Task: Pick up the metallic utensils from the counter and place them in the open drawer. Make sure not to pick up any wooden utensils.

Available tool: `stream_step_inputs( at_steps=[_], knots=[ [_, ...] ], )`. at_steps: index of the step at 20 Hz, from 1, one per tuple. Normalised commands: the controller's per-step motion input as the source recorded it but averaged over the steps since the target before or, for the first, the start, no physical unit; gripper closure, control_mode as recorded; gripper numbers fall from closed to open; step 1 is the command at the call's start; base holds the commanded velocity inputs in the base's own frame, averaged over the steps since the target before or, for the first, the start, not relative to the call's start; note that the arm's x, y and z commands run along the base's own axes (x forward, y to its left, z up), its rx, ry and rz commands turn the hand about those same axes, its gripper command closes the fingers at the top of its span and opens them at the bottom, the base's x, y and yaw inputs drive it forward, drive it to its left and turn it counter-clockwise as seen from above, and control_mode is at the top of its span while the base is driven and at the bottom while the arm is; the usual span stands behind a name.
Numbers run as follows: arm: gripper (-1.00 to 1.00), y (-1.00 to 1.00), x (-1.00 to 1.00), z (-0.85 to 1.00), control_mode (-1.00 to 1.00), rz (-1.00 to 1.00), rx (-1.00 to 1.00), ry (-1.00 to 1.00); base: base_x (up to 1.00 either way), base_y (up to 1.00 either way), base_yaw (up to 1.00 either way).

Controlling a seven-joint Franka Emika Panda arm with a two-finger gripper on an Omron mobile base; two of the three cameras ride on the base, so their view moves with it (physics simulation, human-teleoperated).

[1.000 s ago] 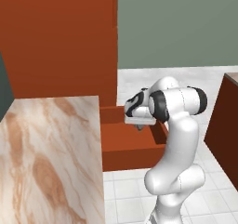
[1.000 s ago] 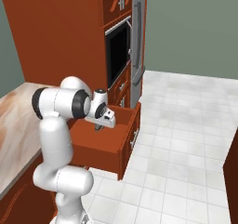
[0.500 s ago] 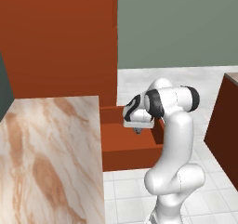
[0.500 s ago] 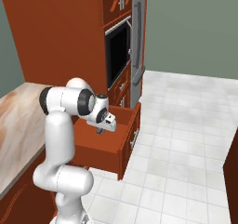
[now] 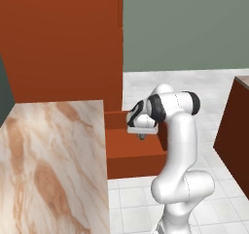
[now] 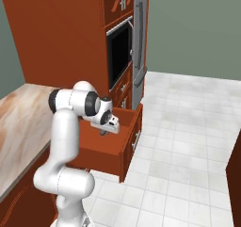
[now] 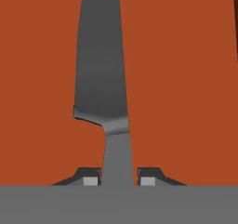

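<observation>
Item: knife [image 7: 101, 74], slim, grey blade running up the hand view and narrowing to a grey neck at the bottom; we log it as held, hanging over the red-brown floor of the open drawer [image 5: 133, 155], and we cannot tell whether its tip touches the wood. Handling, as we judge it: light, fully stiff, with a smooth metal face that could slide or swing between the pads if the hold slackens; no risk of breakage, though it may clatter or skid if let go from height. Best place to take hold, in our estimate, is the narrow neck or the handle, across the flat sides, which is roughly where it sits now; the handle itself is hidden from us. Item: gripper [image 7: 119, 177], jaws nearly together and clamped on the knife's neck, one fingertip [image 7: 91, 179] on each side of it and pressed against the metal, nothing else in contact that we can see. From the left base view we place the gripper [image 5: 141, 136] above the drawer box beside the counter [image 5: 48, 170]; from the right base view the gripper [image 6: 104, 131] points down into the open drawer [image 6: 127, 141], behind its flat front. The knife shows only as a small grey piece just below the gripper in both base views.
</observation>
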Motion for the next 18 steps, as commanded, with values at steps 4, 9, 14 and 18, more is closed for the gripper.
stream_step_inputs(
  at_steps=[4,9,14,18],
  knots=[
    [1.0,0.0,0.39,-0.45,-1.0,0.0,0.0,0.02,0.0,0.0,0.0],
    [1.0,0.0,0.38,-0.47,-1.0,0.0,0.0,0.03,0.0,0.0,0.0],
    [1.0,0.0,0.38,-0.36,-1.0,0.0,0.0,0.02,0.0,0.0,0.0],
    [1.0,0.0,0.41,-0.28,-1.0,0.0,0.0,0.03,0.0,0.0,0.0]
  ],
)
